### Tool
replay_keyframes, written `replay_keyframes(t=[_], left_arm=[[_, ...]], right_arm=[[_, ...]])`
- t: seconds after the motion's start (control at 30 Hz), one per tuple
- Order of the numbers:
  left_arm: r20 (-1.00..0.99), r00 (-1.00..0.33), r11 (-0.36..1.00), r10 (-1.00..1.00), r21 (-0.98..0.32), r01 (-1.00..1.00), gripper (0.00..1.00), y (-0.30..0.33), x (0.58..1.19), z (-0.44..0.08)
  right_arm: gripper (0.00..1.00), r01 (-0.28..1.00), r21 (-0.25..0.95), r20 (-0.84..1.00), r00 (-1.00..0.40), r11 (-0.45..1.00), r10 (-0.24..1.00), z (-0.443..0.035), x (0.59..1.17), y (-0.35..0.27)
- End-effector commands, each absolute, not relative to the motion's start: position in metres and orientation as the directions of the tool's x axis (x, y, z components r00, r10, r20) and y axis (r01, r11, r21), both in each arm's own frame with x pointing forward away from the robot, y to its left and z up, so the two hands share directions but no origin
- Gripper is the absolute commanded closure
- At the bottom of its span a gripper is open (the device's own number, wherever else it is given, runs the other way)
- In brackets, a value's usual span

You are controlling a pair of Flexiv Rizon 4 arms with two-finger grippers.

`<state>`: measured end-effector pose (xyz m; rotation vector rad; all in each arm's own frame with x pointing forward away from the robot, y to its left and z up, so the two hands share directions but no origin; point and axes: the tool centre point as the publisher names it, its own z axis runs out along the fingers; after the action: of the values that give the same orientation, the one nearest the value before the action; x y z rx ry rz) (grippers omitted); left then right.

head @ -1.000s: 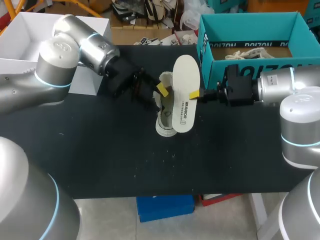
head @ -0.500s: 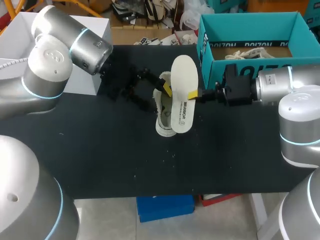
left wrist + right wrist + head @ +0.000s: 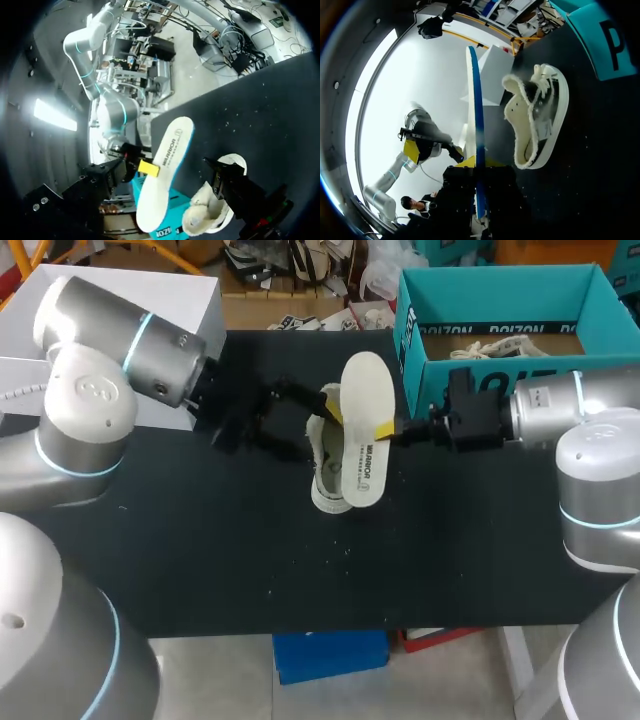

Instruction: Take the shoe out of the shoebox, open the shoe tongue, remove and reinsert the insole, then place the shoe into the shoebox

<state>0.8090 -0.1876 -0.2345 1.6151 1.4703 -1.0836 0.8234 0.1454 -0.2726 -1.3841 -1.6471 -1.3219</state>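
A white shoe (image 3: 322, 468) with a fleecy lining rests on the black table (image 3: 200, 550) near the middle. Its white insole (image 3: 362, 430) is out of it, held upright over the shoe's right side. My right gripper (image 3: 388, 429) is shut on the insole's edge, coming from the right. In the right wrist view the insole (image 3: 476, 115) shows edge-on between the fingers, with the shoe (image 3: 540, 120) beside it. My left gripper (image 3: 318, 433) stands open at the shoe's left side, holding nothing. The left wrist view shows insole (image 3: 167, 172) and shoe (image 3: 212, 212) ahead.
The teal shoebox (image 3: 415, 335) stands open at the back right, with laces and paper inside. A white box (image 3: 195, 295) sits at the back left behind my left arm. The table's front half is bare black surface.
My left gripper has turned almost in place and its fingers have spread wider, away from the insole. The right gripper keeps its hold; the insole has shifted only slightly.
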Motion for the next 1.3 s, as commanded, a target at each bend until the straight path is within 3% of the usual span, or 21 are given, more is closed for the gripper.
replay_keyframes(t=[0.03,0.37,0.6,0.97,1.0,1.13,1.17,1.2,1.3], left_arm=[[-0.949,0.008,0.172,0.314,0.065,0.983,0.0,-0.182,0.807,-0.249],[-0.964,0.022,0.224,0.264,0.084,0.971,0.0,-0.182,0.813,-0.255],[-0.962,0.046,0.277,0.271,0.123,0.953,0.0,-0.185,0.814,-0.255],[-0.981,0.022,0.356,0.193,0.091,0.93,0.0,-0.187,0.818,-0.258],[-0.982,0.019,0.353,0.187,0.086,0.932,0.07,-0.188,0.818,-0.259],[-0.985,0.011,0.352,0.175,0.073,0.933,0.14,-0.191,0.82,-0.262],[-0.986,0.008,0.353,0.167,0.067,0.933,0.2,-0.191,0.821,-0.262],[-0.987,0.007,0.353,0.163,0.065,0.933,0.4,-0.191,0.823,-0.262],[-0.988,0.012,0.356,0.155,0.067,0.932,0.39,-0.192,0.826,-0.26]], right_arm=[[1.0,0.952,0.303,0.895,-0.27,-0.041,0.354,-0.271,0.825,0.147],[1.0,0.962,0.269,0.904,-0.238,-0.039,0.355,-0.262,0.825,0.151],[1.0,0.989,0.133,0.925,-0.099,-0.069,0.366,-0.264,0.822,0.152],[1.0,0.988,0.104,0.931,-0.056,-0.114,0.362,-0.263,0.822,0.149],[1.0,0.988,0.102,0.932,-0.053,-0.118,0.36,-0.262,0.823,0.149],[0.98,0.987,0.099,0.936,-0.049,-0.127,0.347,-0.26,0.824,0.149],[0.97,0.987,0.096,0.939,-0.047,-0.129,0.34,-0.259,0.824,0.15],[0.95,0.987,0.095,0.943,-0.047,-0.132,0.329,-0.257,0.824,0.15],[0.93,0.987,0.095,0.949,-0.05,-0.131,0.312,-0.254,0.823,0.152]])
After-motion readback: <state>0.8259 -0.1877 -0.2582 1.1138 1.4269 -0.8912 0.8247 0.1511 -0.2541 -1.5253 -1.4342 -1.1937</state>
